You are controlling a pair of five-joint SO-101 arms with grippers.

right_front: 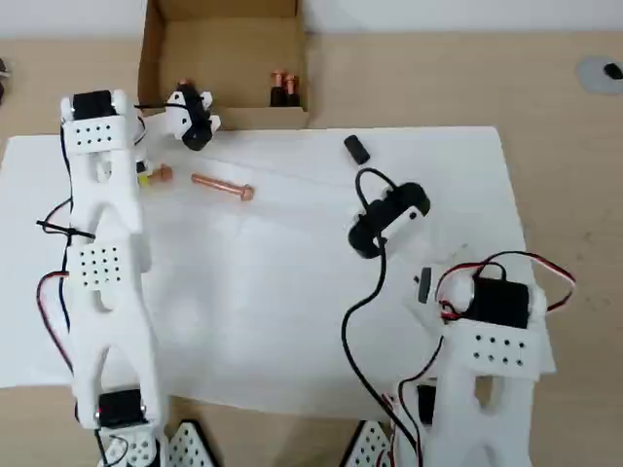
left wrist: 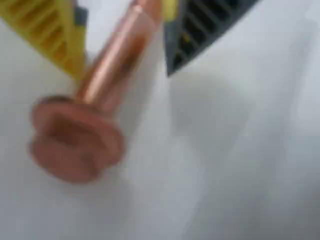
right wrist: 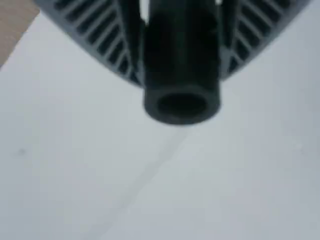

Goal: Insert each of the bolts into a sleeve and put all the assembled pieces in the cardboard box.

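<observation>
My left gripper (left wrist: pixel 125 35) is shut on a copper bolt (left wrist: pixel 95 100), its shank pinched between a yellow finger (left wrist: pixel 45 30) and a black one, its head pointing away from the jaws. From above, that bolt (right_front: pixel 159 174) sticks out of the left gripper (right_front: pixel 144 172) at the paper's far left. A second copper bolt (right_front: pixel 222 185) lies loose beside it. My right gripper (right wrist: pixel 182 35) is shut on a black sleeve (right wrist: pixel 182 75) whose open end faces the camera, low over the paper. Another black sleeve (right_front: pixel 356 149) lies on the paper. The cardboard box (right_front: pixel 180 58) holds three assembled pieces (right_front: pixel 283 89).
White paper (right_front: pixel 263 311) covers the table's middle. The right arm (right_front: pixel 487 331) stands at the near right, with cables looping over its wrist camera (right_front: pixel 389 219). A grey disc (right_front: pixel 599 73) sits at the far right corner.
</observation>
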